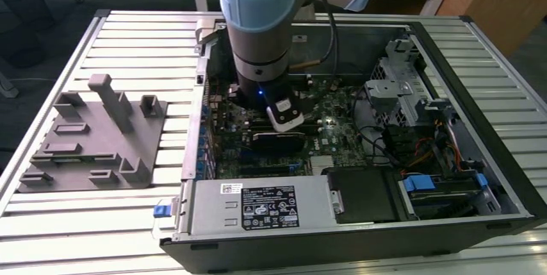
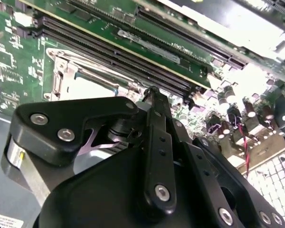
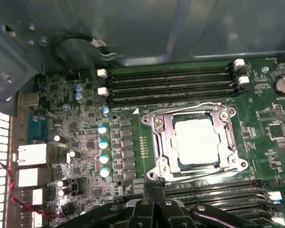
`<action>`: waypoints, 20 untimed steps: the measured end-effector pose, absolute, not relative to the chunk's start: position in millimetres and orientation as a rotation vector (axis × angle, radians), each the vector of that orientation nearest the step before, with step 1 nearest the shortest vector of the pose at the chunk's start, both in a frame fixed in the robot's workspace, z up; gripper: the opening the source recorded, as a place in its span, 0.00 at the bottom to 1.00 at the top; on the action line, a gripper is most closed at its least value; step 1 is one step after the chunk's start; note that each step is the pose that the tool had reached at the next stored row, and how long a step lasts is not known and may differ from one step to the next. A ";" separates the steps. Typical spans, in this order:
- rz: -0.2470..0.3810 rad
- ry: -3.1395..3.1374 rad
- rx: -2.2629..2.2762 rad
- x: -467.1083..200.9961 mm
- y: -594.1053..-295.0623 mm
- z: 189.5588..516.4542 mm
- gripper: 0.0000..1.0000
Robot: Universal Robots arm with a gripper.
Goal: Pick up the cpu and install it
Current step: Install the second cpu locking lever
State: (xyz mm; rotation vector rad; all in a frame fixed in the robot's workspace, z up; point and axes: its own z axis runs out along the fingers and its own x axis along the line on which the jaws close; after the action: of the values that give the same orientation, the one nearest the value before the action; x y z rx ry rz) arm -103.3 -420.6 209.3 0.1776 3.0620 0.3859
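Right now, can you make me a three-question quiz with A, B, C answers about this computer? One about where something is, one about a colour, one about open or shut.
1. Where does the small pale silver square cpu lie?
A) in a person's hand
B) in the shiny metal socket frame on the board
C) on the floor

2. What colour is the flat circuit board inside the case?
A) green
B) red
C) yellow

3. How is the big black computer case?
A) closed with a lid
B) wrapped in a box
C) lying with its side open

Answers:
1. B, the first wrist view shows the frame all around it.
2. A, it is green in both wrist views.
3. C, the exterior view looks straight in at its parts.
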 end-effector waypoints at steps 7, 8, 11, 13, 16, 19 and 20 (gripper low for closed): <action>0.336 3.065 0.181 -94.3 -413.8 209.3 0.11; 0.332 3.066 0.181 -93.1 -412.3 209.2 0.11; 0.321 3.066 0.181 -88.9 -408.0 209.2 0.11; 0.316 3.067 0.182 -85.2 -405.9 209.2 0.11; 0.308 3.067 0.182 -79.3 -402.9 209.2 0.11; 0.294 3.068 0.181 -74.5 -398.5 209.2 0.11; 0.289 3.068 0.181 -73.2 -396.9 209.3 0.11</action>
State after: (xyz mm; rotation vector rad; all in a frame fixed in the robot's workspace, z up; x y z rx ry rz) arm -73.2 -396.9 209.3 0.1812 3.0682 0.2887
